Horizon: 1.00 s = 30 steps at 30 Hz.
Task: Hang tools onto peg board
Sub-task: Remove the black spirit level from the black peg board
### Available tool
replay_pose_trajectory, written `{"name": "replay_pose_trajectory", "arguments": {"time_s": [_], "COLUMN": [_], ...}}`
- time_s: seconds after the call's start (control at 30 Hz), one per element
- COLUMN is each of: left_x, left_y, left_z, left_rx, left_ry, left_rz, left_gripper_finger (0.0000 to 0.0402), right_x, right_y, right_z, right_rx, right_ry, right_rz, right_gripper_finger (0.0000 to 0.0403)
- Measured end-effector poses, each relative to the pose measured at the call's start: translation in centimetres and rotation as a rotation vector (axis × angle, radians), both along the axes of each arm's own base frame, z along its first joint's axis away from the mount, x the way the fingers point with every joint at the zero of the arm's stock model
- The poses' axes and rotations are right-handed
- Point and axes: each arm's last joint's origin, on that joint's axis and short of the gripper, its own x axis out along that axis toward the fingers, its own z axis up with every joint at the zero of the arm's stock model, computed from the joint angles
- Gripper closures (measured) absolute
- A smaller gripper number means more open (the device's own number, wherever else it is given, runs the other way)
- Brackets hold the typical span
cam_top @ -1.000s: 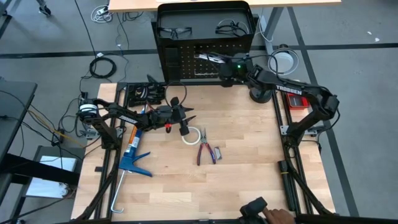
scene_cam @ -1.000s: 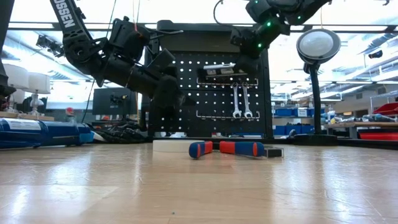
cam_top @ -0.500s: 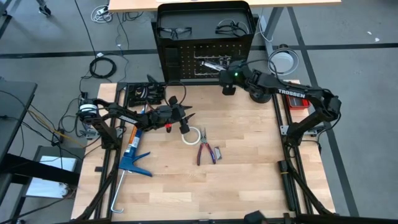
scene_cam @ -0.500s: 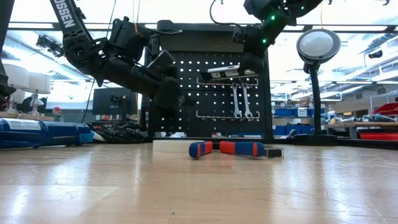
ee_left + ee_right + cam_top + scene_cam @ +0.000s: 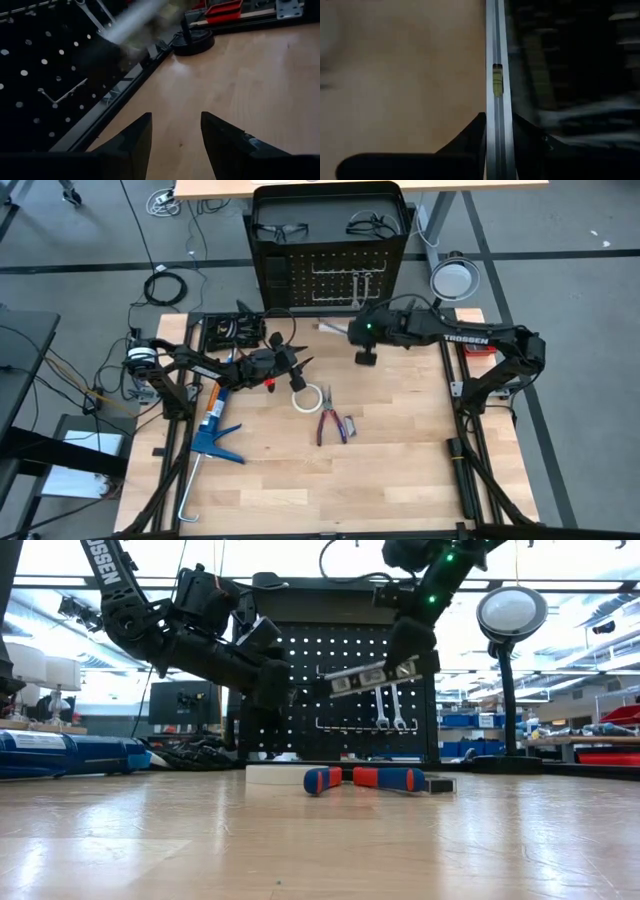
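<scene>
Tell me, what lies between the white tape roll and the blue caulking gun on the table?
Only bare table lies between tape roll and caulking gun, in the high view.

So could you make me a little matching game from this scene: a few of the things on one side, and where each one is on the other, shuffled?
Things:
1. silver bar level with pale windows
2. red-handled pliers
3. two silver wrenches
4. dark-framed safety glasses

Places:
A. hanging on the black perforated peg board
B. lying flat on the wooden table
C. clamped in the right gripper, in the air before the board
D. on top of the peg board's frame

Pairs: 1-C, 2-B, 3-A, 4-D
</scene>
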Motion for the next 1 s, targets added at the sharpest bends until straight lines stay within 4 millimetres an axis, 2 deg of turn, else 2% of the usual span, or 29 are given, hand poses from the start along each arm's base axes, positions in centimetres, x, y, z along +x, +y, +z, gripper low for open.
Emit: {"name": "replay_pose_trajectory", "arguments": {"time_s": [0.1, 0.23, 0.4, 0.6, 0.8, 0.9, 1.0], "left_x": [0.0, 0.0, 0.2, 0.3, 0.5, 0.5, 0.5], "left_y": [0.0, -0.1, -0.6, -1.3, -1.9, -2.1, -2.1], "left_z": [0.0, 0.0, 0.0, 0.1, 0.4, 0.6, 0.7], "left_rx": [0.001, 0.001, 0.035, 0.05, 0.079, 0.107, 0.112], "left_ry": [0.002, 0.003, 0.016, 0.021, 0.004, -0.007, -0.019], "left_rz": [0.002, -0.001, -0.025, -0.038, -0.026, -0.03, -0.03], "left_gripper_finger": [0.0229, 0.0229, 0.0229, 0.0229, 0.0229, 0.0229, 0.0229], "right_x": [-0.1, -0.4, -0.9, -1.4, -1.5, -1.3, -1.3], "right_y": [0.7, 1.4, 3.0, 4.5, 6.6, 7.4, 7.6], "right_z": [-0.3, -2.7, -7.0, -10.2, -11.6, -11.5, -11.6], "right_rx": [0.161, 0.355, 0.42, 0.466, 0.483, 0.469, 0.429], "right_ry": [-0.041, -0.074, -0.092, -0.167, -0.212, -0.242, -0.251], "right_rz": [0.02, -0.013, -0.047, -0.058, -0.001, 0.028, -0.019], "right_gripper_finger": [0.0321, 0.0321, 0.0321, 0.0321, 0.0321, 0.0317, 0.0306]}}
